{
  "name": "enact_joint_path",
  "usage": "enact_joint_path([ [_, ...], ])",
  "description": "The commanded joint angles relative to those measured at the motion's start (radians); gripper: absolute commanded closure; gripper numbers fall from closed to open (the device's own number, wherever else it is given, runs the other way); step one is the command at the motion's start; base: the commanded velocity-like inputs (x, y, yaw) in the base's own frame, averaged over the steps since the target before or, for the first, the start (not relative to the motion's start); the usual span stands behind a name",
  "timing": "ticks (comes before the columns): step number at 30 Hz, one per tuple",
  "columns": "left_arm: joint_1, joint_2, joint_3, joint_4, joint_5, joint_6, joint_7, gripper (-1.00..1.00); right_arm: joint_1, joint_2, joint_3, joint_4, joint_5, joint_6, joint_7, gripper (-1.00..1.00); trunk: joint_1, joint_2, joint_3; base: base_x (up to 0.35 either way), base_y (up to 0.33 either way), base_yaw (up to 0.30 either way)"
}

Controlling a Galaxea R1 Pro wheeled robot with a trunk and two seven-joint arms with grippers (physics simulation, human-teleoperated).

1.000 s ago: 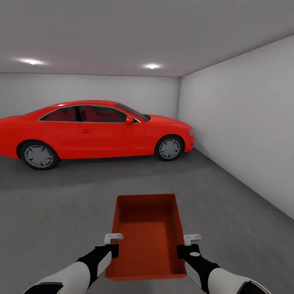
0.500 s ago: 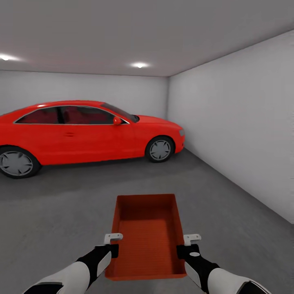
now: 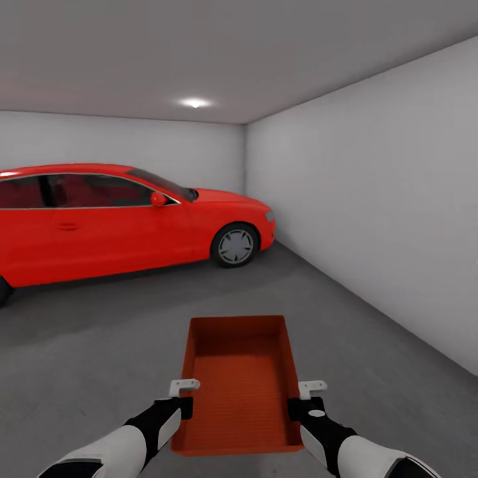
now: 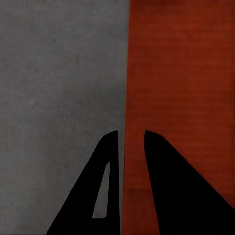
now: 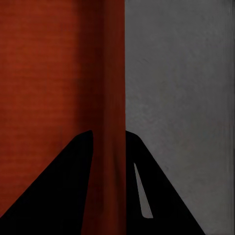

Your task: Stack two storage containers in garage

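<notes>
Carrying step: left tool [image 3: 184, 390] and right tool [image 3: 305, 392] each clenched on a side wall of the container [image 3: 239, 382]. Garage floor [image 3: 99, 345] reached; next, judged: lower it flat, clear of the car [image 3: 133, 219].

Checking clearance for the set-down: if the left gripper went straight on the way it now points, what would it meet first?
The left gripper is clamped on the container's side wall and points down; past that wall lies only the grey concrete floor, probably met first, though the gap is unclear.
</notes>
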Motion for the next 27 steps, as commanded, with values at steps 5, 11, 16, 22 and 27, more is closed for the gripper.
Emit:
enact_joint_path([
  [5,0.0,0.014,-0.017,-0.006,-0.021,0.006,0.023,1.0,-0.001,0.0,-0.023,0.031,-0.02,-0.006,-0.009,1.0,0.001,-0.002,-0.002,0.322,0.0,-0.254],
  [11,0.0,0.014,-0.017,-0.006,-0.021,0.007,0.023,1.0,-0.001,0.0,-0.023,0.031,-0.02,-0.006,-0.009,1.0,0.001,-0.002,-0.002,0.322,0.0,-0.255],
  [16,0.0,0.014,-0.017,-0.006,-0.021,0.006,0.023,1.0,-0.001,0.0,-0.023,0.031,-0.02,-0.006,-0.008,1.0,0.001,-0.002,-0.002,0.322,0.0,-0.255],
  [22,0.0,0.014,-0.017,-0.006,-0.021,0.007,0.023,1.0,-0.001,0.0,-0.023,0.031,-0.02,-0.006,-0.008,1.0,0.001,-0.002,-0.002,0.322,0.0,-0.255],
  [27,0.0,0.014,-0.017,-0.006,-0.021,0.006,0.023,1.0,-0.001,-0.001,-0.023,0.031,-0.02,-0.006,-0.008,1.0,0.001,-0.002,-0.002,0.322,0.0,-0.256],
])
